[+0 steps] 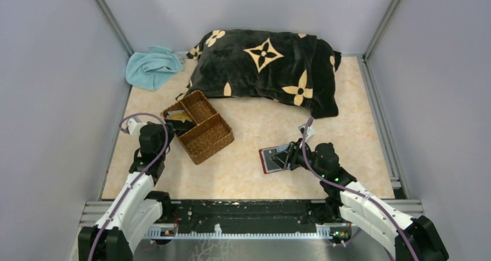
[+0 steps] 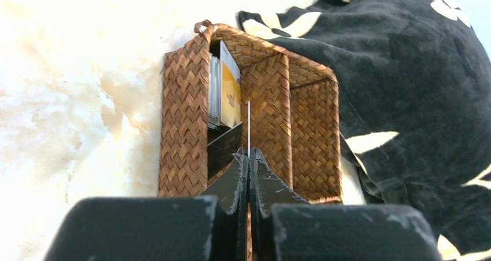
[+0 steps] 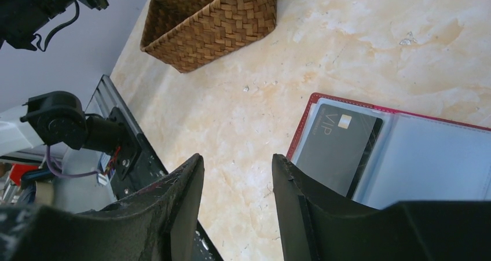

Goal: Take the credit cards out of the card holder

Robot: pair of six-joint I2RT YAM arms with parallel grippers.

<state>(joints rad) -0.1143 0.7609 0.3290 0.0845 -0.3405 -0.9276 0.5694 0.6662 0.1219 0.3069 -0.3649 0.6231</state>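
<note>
The red card holder lies open on the table, right of centre. A dark card marked VIP still sits in its left clear pocket. My right gripper hovers open over the holder, with nothing between its fingers. My left gripper is shut on a credit card seen edge-on as a thin white line, held above the wicker basket. The basket's left compartment holds a yellow card and a dark card.
A black pillow with tan flowers lies at the back, touching the basket's far side. A light blue cloth sits in the back left corner. Grey walls close both sides. The metal rail runs along the near edge.
</note>
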